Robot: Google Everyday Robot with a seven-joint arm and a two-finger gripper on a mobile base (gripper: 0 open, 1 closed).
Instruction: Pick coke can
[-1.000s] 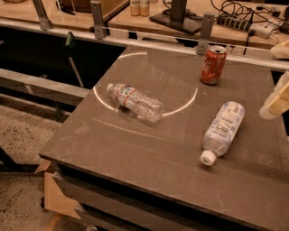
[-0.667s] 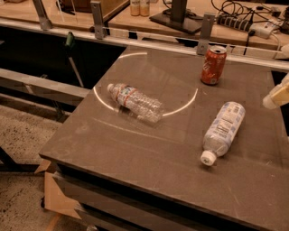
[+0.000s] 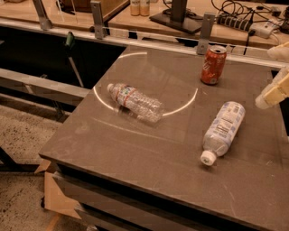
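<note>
Coke can (image 3: 213, 66) stood upright at the far right of the table (image 3: 135, 171), close to the far edge and just outside the right end of a bright ring of light (image 3: 183, 107) on the top. Its silver top showed, but whether it was opened could not be told, nor what was in it.

Gripper (image 3: 271, 94) sat at the right edge of the view, right of the can and a little nearer, apart from it and holding nothing. Only a pale end of it showed, the rest was cut off by the frame, but it was open.

Near the can, between it and the front edge, lay a white-labelled bottle (image 3: 222, 128) on its side, white cap (image 3: 207, 158) pointing near. The label hid its contents.

Further left, 1 clear crinkled bottle (image 3: 134, 103) lay on its side within the ring, cap toward the far left. It looked see-through along its length. Any liquid was hard to make out.

Beyond the table ran a rail with upright posts (image 3: 205, 27), then a bench with a stand base (image 3: 176, 18) and a tangle of cables (image 3: 239, 13). 2 small jars (image 3: 140, 6) there were cut off by the top edge.
</note>
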